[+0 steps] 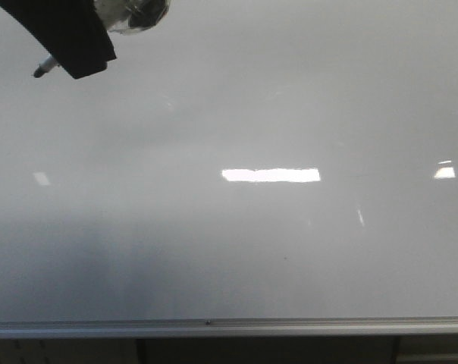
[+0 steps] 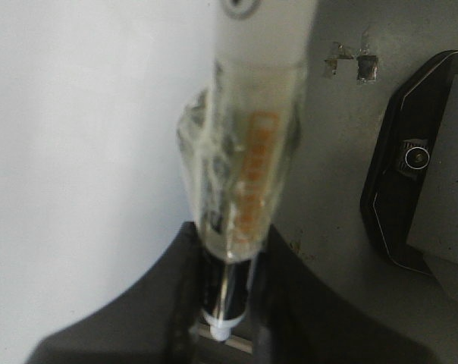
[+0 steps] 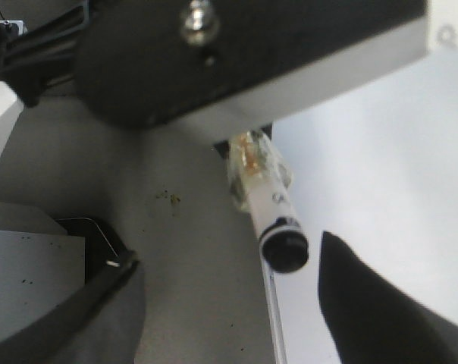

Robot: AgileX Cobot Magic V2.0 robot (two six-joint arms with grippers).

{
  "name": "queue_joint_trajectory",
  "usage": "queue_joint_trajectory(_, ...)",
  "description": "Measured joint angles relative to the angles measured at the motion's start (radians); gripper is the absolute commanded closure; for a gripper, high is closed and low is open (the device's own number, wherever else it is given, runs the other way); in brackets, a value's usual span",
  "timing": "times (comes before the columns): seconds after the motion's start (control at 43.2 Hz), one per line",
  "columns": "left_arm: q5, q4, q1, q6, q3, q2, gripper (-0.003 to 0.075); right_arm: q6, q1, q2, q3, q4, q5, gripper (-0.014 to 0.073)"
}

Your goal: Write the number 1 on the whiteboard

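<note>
Left tool (image 2: 225,322) around marker (image 2: 248,152), orange label print unreadable.

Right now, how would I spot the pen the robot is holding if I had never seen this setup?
Start from the big glossy whiteboard that fills the front view. Look to its far left corner, where a black arm part reaches in. The marker pen pokes out beneath it, a slim white barrel with a dark tip, the only small thing over the bare white surface.

Glossy white whiteboard (image 1: 236,250), silver-grey frame
</note>
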Motion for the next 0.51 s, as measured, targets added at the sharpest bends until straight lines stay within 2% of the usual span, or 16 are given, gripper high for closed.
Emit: queue_joint_trajectory(0.509, -0.013, 0.0, 0.0, 0.0, 0.0, 0.0, 0.0732, 0.0, 0.002, 0.088, -0.052, 0.0, -0.035, 0.0107)
